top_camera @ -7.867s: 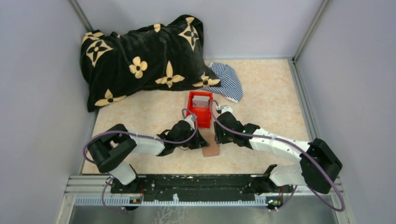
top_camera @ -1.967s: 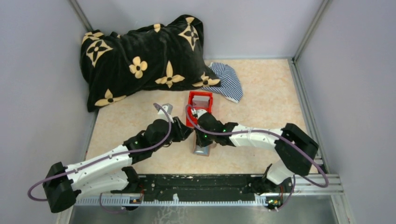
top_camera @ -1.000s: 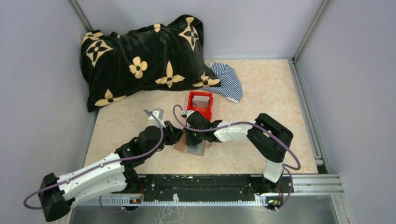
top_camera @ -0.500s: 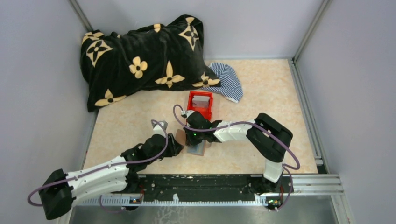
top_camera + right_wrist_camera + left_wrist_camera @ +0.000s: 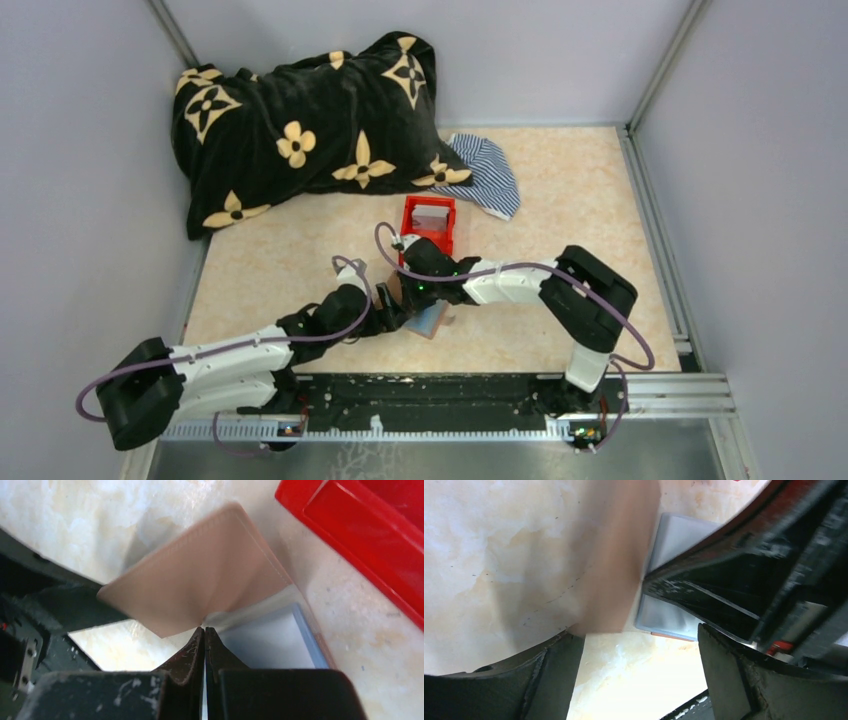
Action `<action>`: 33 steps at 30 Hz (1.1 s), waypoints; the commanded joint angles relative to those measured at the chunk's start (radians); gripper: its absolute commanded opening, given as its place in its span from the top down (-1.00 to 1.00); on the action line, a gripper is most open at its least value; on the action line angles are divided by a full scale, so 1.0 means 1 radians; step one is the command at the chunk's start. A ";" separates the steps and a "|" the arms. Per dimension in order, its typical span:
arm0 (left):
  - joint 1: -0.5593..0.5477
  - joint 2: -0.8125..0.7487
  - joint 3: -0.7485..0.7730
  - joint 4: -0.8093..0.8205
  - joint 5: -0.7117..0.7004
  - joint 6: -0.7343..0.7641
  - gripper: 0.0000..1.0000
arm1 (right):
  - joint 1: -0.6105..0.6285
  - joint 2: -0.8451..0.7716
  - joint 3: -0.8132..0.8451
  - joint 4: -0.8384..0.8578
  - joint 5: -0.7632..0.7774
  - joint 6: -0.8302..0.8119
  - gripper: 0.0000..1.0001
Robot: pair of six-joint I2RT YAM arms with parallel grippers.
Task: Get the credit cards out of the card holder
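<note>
- The left gripper [image 5: 639, 641] stands wide, its two fingers [image 5: 549, 680] far apart and low over the table [image 5: 560, 200], with nothing clamped between them.
- The right gripper [image 5: 205, 632] has its fingers pressed flat together (no gap shows in the wrist view), with the tip set into the fold of the card holder [image 5: 200, 590].
- The card holder lies on the table between the two grippers. Its brown flap is tilted up on the left arm's side, and its grey-blue inner panel [image 5: 272, 640] is flat on the table.
- The lower edge of the raised flap is just beside the left gripper's finger; the view is too blurred to tell whether they touch.
- Just beyond the card holder sits a red bin [image 5: 360, 535], apart from it.
- Farther back lie a black flowered pillow [image 5: 300, 110] and a striped cloth [image 5: 490, 175].
</note>
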 commanded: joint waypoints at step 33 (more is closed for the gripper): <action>0.016 -0.245 0.199 -0.292 -0.023 0.052 -0.75 | -0.010 -0.373 -0.341 0.035 0.083 0.100 1.00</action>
